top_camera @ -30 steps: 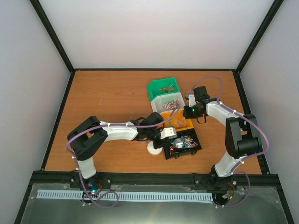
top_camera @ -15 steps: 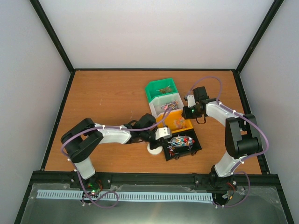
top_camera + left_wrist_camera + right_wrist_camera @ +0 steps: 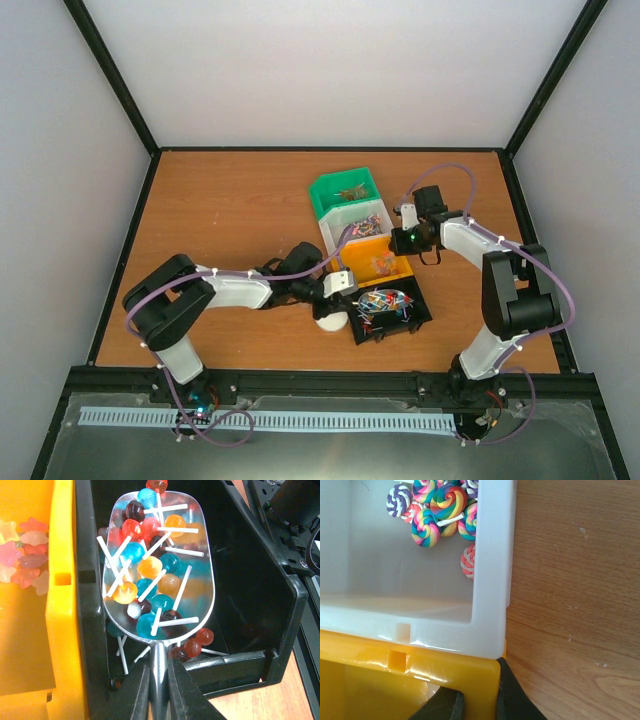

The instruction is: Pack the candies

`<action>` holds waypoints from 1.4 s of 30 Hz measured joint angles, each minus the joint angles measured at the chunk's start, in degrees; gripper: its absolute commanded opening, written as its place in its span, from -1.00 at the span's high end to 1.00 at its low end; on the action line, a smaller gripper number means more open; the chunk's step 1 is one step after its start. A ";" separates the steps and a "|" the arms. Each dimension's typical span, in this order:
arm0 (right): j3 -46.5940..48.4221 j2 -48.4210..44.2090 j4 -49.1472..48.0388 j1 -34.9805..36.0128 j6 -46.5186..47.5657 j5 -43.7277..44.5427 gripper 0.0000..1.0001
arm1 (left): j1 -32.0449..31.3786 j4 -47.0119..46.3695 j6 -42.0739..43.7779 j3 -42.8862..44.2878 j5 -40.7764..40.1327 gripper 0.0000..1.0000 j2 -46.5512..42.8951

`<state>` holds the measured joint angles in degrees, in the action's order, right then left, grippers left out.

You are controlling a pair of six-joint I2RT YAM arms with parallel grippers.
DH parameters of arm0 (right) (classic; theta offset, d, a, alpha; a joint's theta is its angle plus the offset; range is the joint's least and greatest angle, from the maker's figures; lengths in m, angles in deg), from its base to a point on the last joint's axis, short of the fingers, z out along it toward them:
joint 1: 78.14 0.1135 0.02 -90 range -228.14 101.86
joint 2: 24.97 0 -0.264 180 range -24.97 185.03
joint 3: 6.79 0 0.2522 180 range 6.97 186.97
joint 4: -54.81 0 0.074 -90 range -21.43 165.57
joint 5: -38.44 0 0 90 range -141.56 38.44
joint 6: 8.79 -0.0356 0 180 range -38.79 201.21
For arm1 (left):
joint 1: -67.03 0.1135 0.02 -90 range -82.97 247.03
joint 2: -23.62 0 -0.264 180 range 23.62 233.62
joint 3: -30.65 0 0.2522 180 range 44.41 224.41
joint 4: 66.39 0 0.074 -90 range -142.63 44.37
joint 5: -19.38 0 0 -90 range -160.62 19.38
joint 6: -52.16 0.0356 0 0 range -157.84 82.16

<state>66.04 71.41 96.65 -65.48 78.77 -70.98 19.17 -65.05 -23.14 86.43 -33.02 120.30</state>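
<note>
Loaded scoop over the black bin. The left gripper [image 3: 159,680] is clamped on the handle of 1 metal scoop [image 3: 200,580], its fingers pressed against both sides of the shaft. The bowl lies inside the outline of the black bin [image 3: 250,580]; whether it rests on the contents or hangs above them cannot be told.

The candies [image 3: 150,567] are ball lollipops on thin white sticks, heaped in the bowl in red, blue, orange and dark tones. Roughly 15 to 20 heads show, but overlap prevents an exact count. At least 3 more lie loose in the bin beneath the handle.

Handling, as a judgement: each piece looks light, hard and glossy, so the round heads probably roll freely. The sticks cross one another and some reach the rim, where they could catch or lever a neighbour out. A single sweet appears too small for these fingers to grasp well. The sound hold is therefore the scoop handle, with the bowl kept level.

The right gripper [image 3: 479,700] is closed over the corner wall of the orange bin [image 3: 420,667], 1 finger on each face. It probably steadies the row.

In all, 4 bins stand touching in a line on the table [image 3: 220,210]:
- 1 green bin [image 3: 335,190]
- 1 white bin [image 3: 490,580] holding at least 9 visible swirl lollipops [image 3: 437,505]
- 1 orange bin holding about 7 visible star-shaped sweets [image 3: 22,555]
- 1 black bin

A round white object [image 3: 330,320] sits just beside the black bin, under the left wrist.
</note>
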 measured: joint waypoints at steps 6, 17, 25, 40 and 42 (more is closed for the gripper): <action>0.02 0.28 -0.07 -0.04 0.13 -1.09 0.94 | 0.52 2.91 0.07 0.39 1.57 0.99 -0.92; 1.20 1.64 0.17 -0.04 0.68 -2.25 0.94 | 0.72 12.20 0.68 3.10 3.98 0.98 -5.60; 2.58 3.02 0.17 -0.04 0.74 -3.06 0.95 | 2.34 17.90 1.81 5.22 3.98 0.98 -8.48; 2.82 3.21 0.26 -0.04 0.98 -3.04 0.94 | 13.09 33.94 6.38 5.07 4.22 0.98 -20.61; 2.84 3.21 0.28 -0.04 0.98 -3.04 0.94 | 14.99 36.87 7.65 4.44 4.26 0.99 -23.06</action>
<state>68.88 74.62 96.93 -65.52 79.75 -74.02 34.17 -28.18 -15.49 90.87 -28.76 97.24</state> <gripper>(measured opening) 0.082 0.107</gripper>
